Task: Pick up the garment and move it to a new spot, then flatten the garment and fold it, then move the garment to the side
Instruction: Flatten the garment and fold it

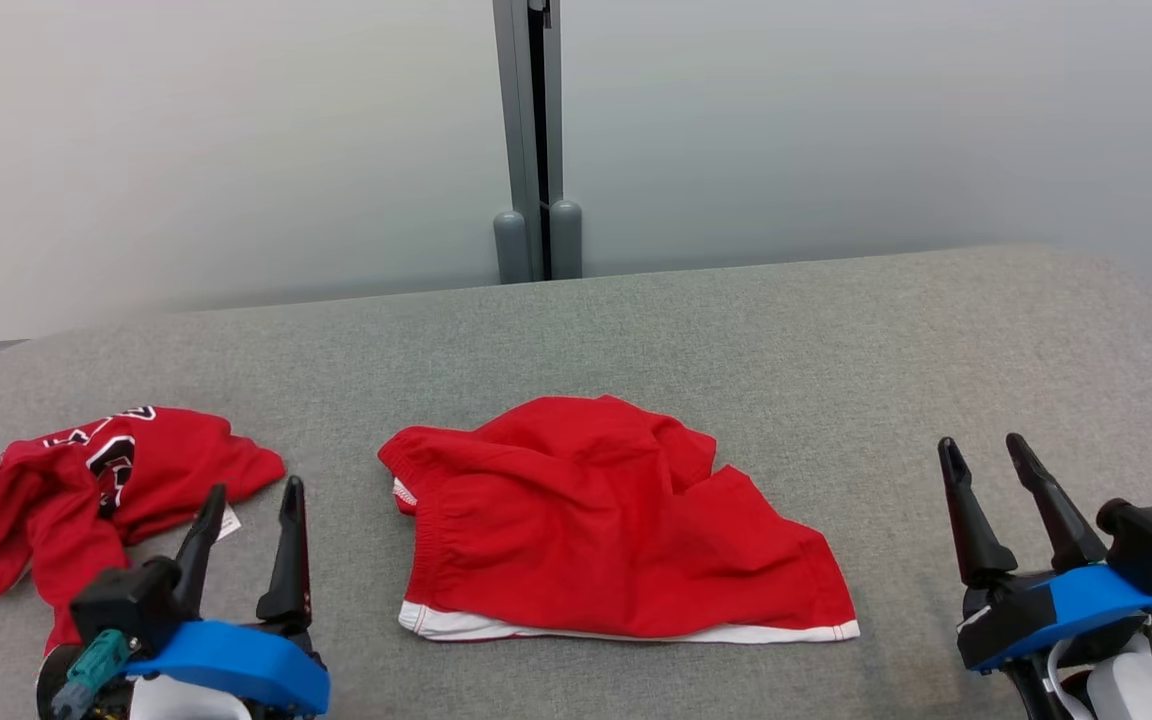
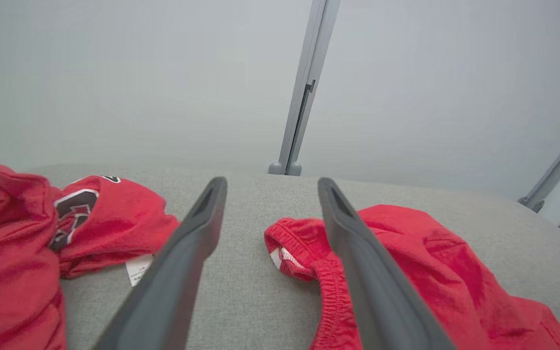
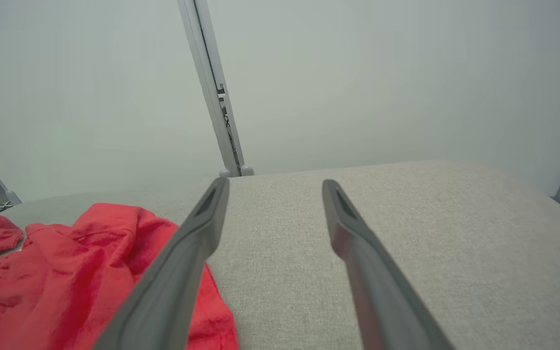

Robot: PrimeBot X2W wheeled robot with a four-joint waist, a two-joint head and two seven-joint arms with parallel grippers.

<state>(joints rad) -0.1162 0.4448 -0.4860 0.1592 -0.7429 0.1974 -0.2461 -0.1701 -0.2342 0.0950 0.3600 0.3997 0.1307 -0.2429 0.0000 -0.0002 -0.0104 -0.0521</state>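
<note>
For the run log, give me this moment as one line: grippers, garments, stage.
left gripper: open, empty | right gripper: open, empty | red shorts: crumpled, centre, not held | red jersey: heaped, robot's left | stage: pickup not begun

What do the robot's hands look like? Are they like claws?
Sort of like tongs. The left gripper and right gripper each have two long, dark, tapering fingers with a slot near the tip. They rise from a black base with a bright blue cover. A teal plug sticks out beside each, and the forearm below is pale white.
</note>
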